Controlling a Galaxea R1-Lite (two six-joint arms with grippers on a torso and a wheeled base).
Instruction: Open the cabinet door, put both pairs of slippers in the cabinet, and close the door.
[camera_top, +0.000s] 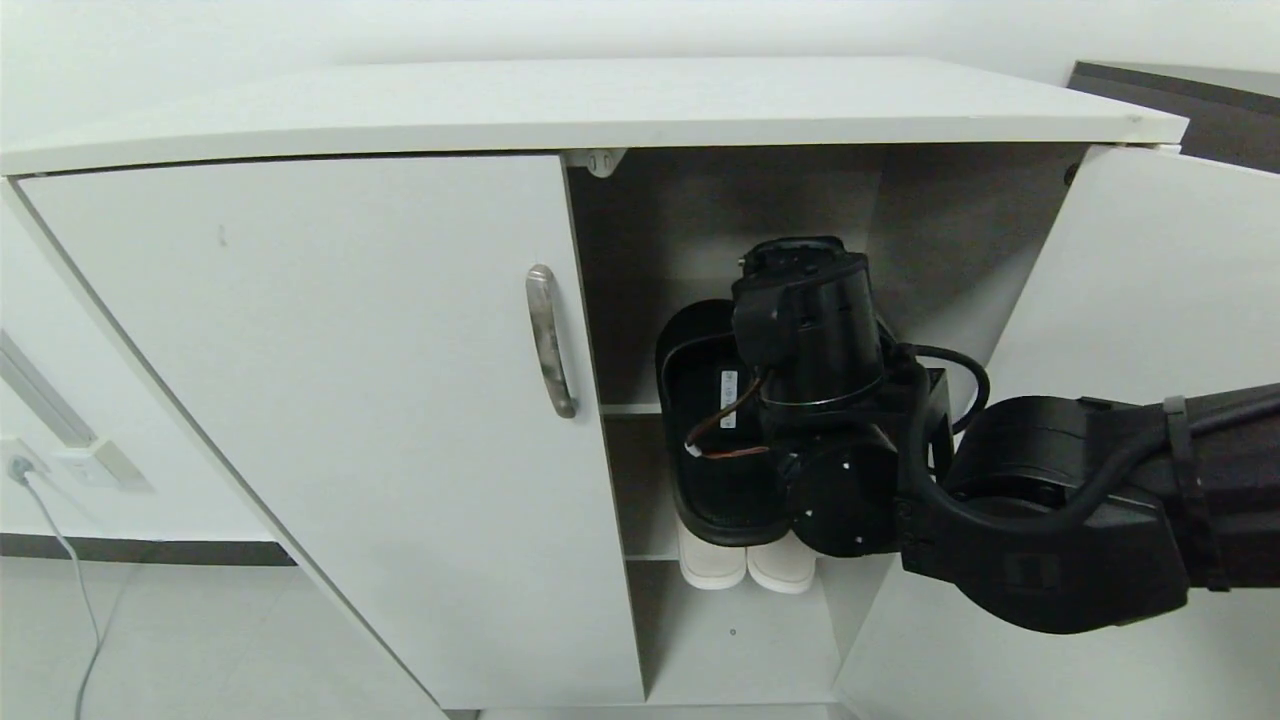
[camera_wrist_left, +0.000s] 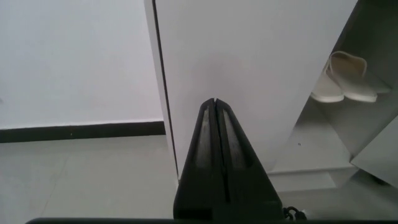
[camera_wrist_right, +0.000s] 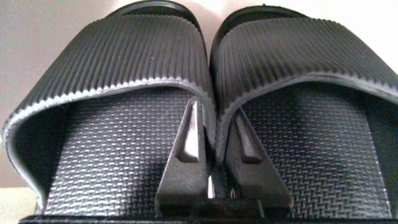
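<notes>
The white cabinet (camera_top: 600, 100) has its right door (camera_top: 1150, 300) swung open and its left door (camera_top: 300, 400) closed. Inside the open half, my right arm (camera_top: 830, 400) holds a pair of black slippers (camera_top: 700, 430) at the level of the middle shelf (camera_top: 630, 408). My right gripper (camera_wrist_right: 214, 118) is shut on the two touching inner edges of the black slippers (camera_wrist_right: 143, 74). A pair of white slippers (camera_top: 745, 565) lies on the lower shelf. My left gripper (camera_wrist_left: 214, 102) is shut and empty, low in front of the closed left door, with the white slippers (camera_wrist_left: 345, 78) off to one side.
A metal handle (camera_top: 548, 340) runs down the left door's inner edge. A wall socket with a cable (camera_top: 20, 468) sits low on the wall left of the cabinet. Pale floor (camera_wrist_left: 81, 180) lies in front.
</notes>
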